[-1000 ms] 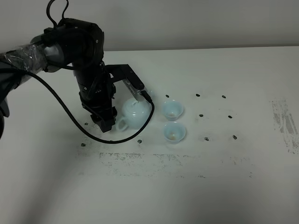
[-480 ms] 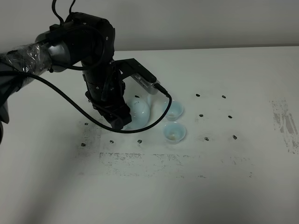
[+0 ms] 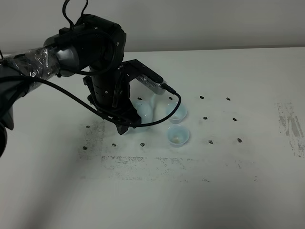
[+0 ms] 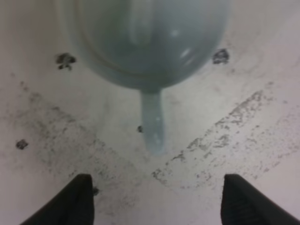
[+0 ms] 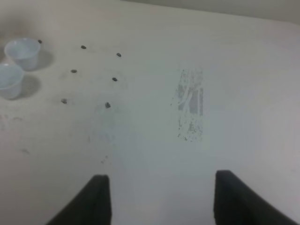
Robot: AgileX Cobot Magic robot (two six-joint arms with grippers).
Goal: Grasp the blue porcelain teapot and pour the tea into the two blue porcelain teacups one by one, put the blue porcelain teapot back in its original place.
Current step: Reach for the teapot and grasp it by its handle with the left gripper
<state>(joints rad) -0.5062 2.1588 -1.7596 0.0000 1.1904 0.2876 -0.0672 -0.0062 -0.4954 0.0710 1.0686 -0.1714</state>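
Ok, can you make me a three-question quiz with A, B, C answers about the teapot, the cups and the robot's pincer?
1. Seen from high up, which side of the teapot are the cups on?
A. right
B. left
C. on top of it

2. How many cups are there?
A. one
B. two
C. four

3. How is the left pincer?
A. shut on a cup
B. shut on the lid
C. open, holding nothing

Answers:
1 A: both cups stand right of the teapot.
2 B: one cup sits behind the other, with no more in sight.
3 C: its fingers stand wide apart and short of the teapot.
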